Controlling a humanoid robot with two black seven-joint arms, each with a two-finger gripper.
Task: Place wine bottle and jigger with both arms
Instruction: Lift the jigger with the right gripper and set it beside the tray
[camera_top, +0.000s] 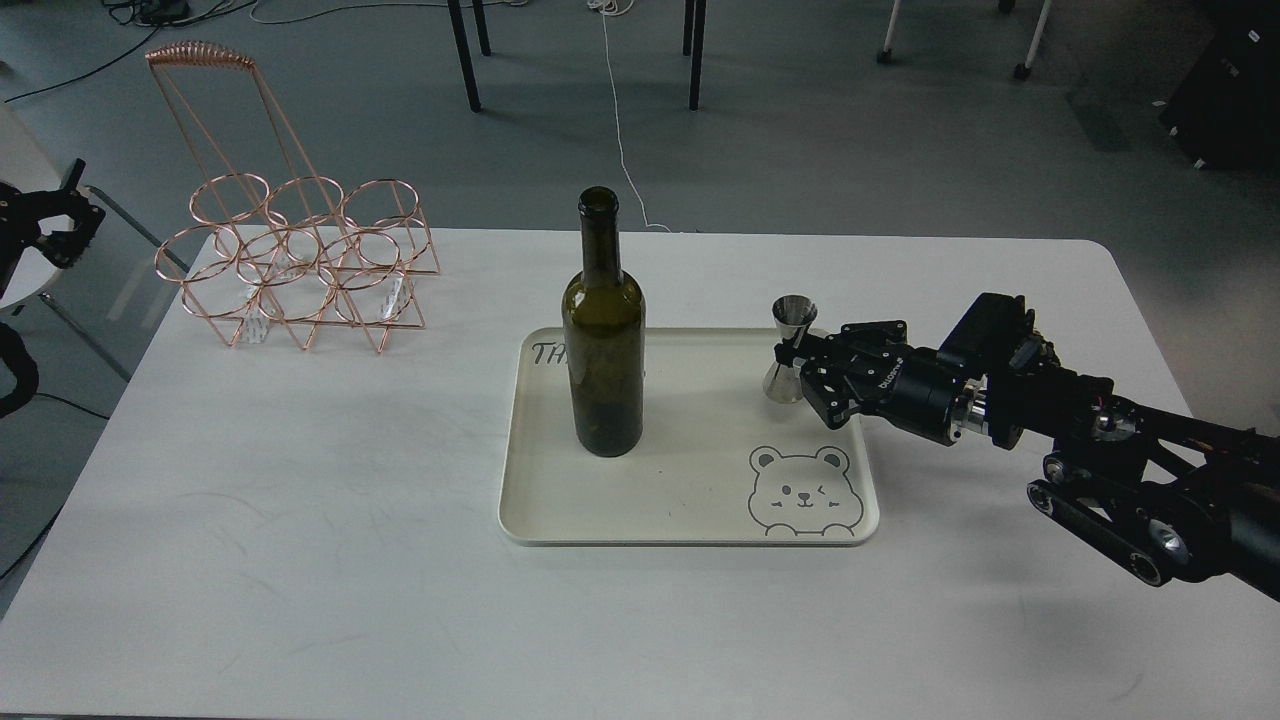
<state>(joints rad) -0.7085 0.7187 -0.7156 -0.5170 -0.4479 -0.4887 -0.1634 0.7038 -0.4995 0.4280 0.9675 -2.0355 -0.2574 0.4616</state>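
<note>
The wine bottle (603, 335) is dark olive glass with a long thin neck and no label, standing upright on the left half of a cream tray (690, 500) that has rounded corners and a bear face drawn in one corner. The jigger (790, 349) is shiny steel, hourglass shaped, upright at the tray's far right edge. The right gripper (800, 366) comes in from the right with its black fingers closed around the jigger's narrow waist. The left gripper (50, 220) sits off the table at the far left, too dark to tell its opening. A copper wire bottle rack (300, 265) stands on the white table (250, 520), well apart from the tray.
</note>
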